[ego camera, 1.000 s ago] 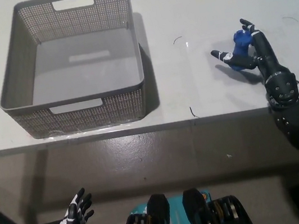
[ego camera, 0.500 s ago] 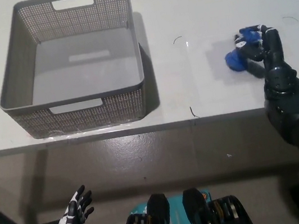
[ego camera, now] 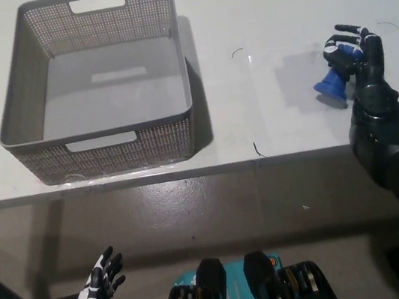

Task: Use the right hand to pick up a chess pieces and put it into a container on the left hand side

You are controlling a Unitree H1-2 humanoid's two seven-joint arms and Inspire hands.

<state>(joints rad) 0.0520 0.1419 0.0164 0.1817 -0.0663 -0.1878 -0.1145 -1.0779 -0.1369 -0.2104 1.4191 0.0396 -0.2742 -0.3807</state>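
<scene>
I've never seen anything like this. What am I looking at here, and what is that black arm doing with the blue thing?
You are looking down from a camera on a humanoid robot's head. The black right hand is closed around a blue chess piece, tilted, its base near the white table. On the left stands an empty grey mesh basket, where the piece should go. The white left hand rests low at the lower left, open, below the table edge.

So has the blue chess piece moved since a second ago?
Yes. The blue chess piece, held in the right hand, has shifted rightward, farther from the grey basket, and now tilts with its base down-left.
</scene>
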